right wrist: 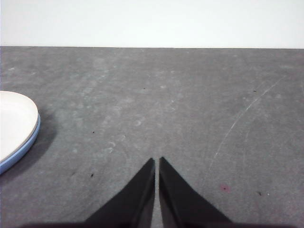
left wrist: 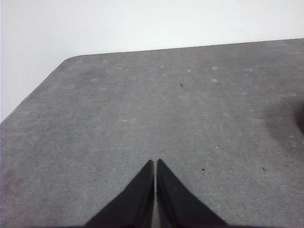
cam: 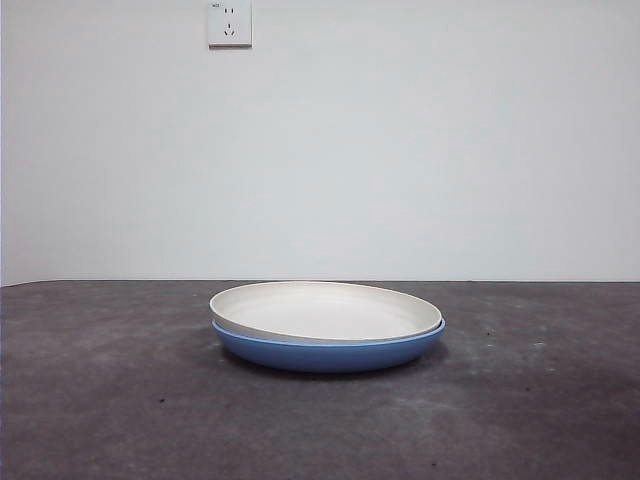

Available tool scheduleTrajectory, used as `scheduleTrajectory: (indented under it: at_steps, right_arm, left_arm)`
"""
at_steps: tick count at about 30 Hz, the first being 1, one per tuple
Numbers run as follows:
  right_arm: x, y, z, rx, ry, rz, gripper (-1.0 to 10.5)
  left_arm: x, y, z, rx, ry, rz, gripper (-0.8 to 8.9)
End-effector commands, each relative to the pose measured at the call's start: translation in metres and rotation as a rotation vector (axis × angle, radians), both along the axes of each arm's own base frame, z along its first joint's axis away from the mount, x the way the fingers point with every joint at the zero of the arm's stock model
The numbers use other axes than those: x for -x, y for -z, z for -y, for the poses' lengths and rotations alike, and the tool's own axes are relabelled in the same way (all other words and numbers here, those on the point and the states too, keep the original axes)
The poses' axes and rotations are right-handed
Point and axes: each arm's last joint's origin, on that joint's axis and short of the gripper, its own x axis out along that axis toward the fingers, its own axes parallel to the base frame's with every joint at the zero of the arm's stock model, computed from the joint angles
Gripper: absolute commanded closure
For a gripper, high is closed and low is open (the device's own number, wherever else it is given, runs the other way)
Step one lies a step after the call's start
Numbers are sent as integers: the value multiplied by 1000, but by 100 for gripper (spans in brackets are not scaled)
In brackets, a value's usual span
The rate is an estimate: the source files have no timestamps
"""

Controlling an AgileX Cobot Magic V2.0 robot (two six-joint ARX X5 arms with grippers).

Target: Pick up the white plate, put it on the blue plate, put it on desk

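The white plate (cam: 325, 310) rests nested on top of the blue plate (cam: 330, 352) in the middle of the desk (cam: 100, 400). The right wrist view catches one side of the stack, white plate (right wrist: 14, 121) over the blue plate's rim (right wrist: 23, 145). My right gripper (right wrist: 156, 161) is shut and holds nothing, hovering over bare desk well apart from the plates. Over another bare stretch near a rounded desk corner, my left gripper (left wrist: 155, 163) is shut too, with nothing in it. Neither arm shows in the front view.
A white wall with a power socket (cam: 229, 22) stands behind the desk. The desk's far edge (right wrist: 152, 47) and its rounded corner (left wrist: 71, 59) show in the wrist views. A dark shape (left wrist: 300, 118) sits at the left wrist picture's border.
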Motion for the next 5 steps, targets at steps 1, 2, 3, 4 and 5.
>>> scheduleTrajectory:
  at_steps: [1,2,3,4,5]
  right_arm:
    - [0,1,0,-11,4,3,939]
    - [0,1,0,-11,4,3,939]
    - [0,1,0,-11,4,3,939]
    - [0,1,0,-11,4,3,939]
    - [0,1,0,-11,4,3,939]
  left_arm:
    - [-1,7,0,1,-5,-25,804]
    - [-1,8,0,1,-5,-26,804]
    - [-1,7,0,1,-5,-25,804]
    - [-1,7,0,1,-5,-25,804]
    - [-1,8,0,1,-5,-26,804]
